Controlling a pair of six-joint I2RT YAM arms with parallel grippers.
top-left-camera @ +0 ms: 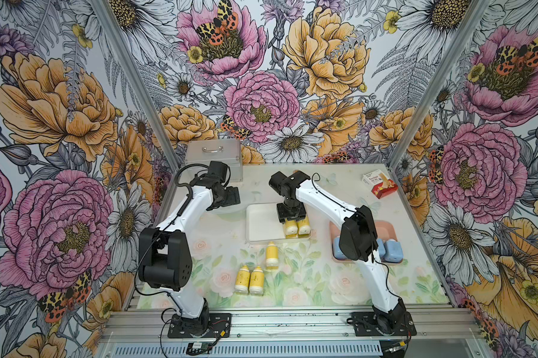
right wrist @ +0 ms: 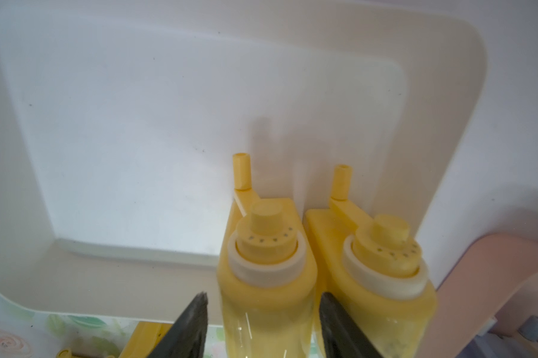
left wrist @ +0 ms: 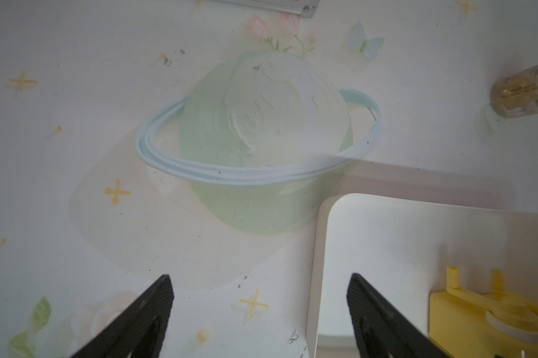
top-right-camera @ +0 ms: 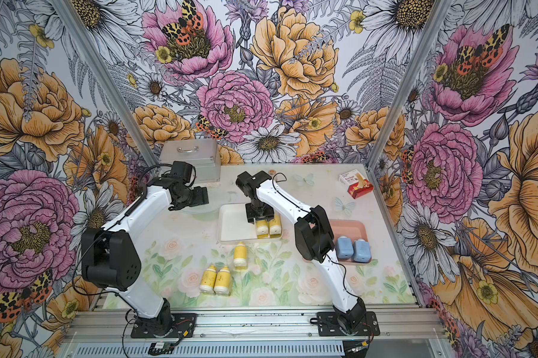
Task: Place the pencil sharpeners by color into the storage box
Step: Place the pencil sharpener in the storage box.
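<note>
**Pencil sharpeners (top-left-camera: 303, 227) — two yellow ones in the white tray (top-left-camera: 261, 224)**

The right hand (right wrist: 264, 296) sits around one of them, but I cannot tell if it squeezes. The left hand (left wrist: 260, 279) is spread wide, holding nothing. Three yellow sharpeners (top-left-camera: 249, 280) lie on the counter (top-left-camera: 323, 279) — outside the tray.

Floral wallpaper (top-left-camera: 60, 102) covers all three walls; aluminium posts (top-left-camera: 139, 80) upper left and right; pastel flower-print tabletop (top-left-camera: 308, 279) centre; lighting even.

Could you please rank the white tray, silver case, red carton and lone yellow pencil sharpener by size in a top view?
1. White tray and silver case, alike.
2. Red carton.
3. Lone yellow pencil sharpener.
</note>
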